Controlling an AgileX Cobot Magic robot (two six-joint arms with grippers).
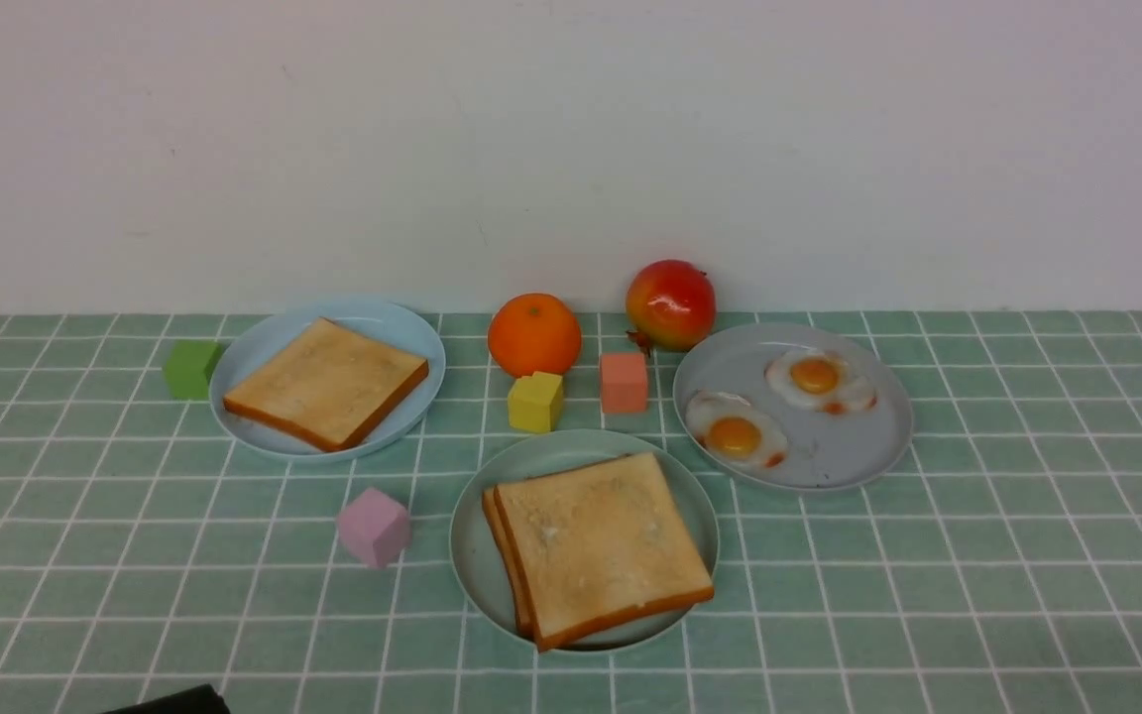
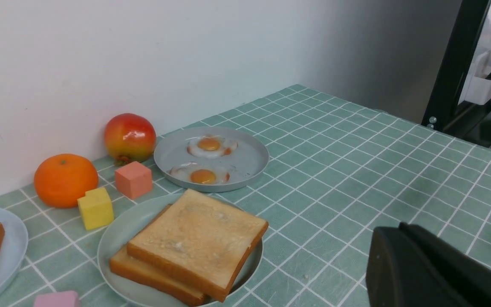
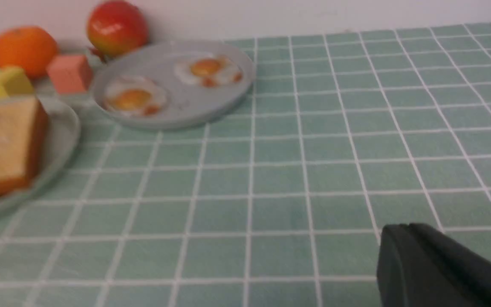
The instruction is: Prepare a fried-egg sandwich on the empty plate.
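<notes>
Mint-green checked cloth covers the surface [image 1: 1027, 516], which ends at a white wall [image 1: 571, 139] along its far edge. Near the front edge, about mid-width, sits the mint plate [image 1: 472, 555], and on it lie two toast slices stacked one on the other, the sandwich [image 1: 596, 545]; no egg shows between them from any view. Toward the far edge on the right, the grey plate [image 1: 829, 456] holds two fried eggs [image 1: 735, 428], side by side and apart. Toward the far edge on the left, the blue plate [image 1: 383, 327] carries a single toast [image 1: 326, 383].

Between the far plates, close to the wall, stand an orange [image 1: 534, 334] and a red fruit [image 1: 671, 304], the fruit just beside the grey plate's rim. In front of them sit a yellow block [image 1: 535, 401] and a salmon block [image 1: 624, 382]. A green block [image 1: 191, 368] is just beside the blue plate, and a pink block [image 1: 374, 528] stands near the mint plate's left.

Both arms are drawn back toward the front edge. The left end effector [image 2: 433, 273] and the right end effector [image 3: 437, 268] show only as dark shapes low in their wrist views; each has its fingers together and holds nothing.
</notes>
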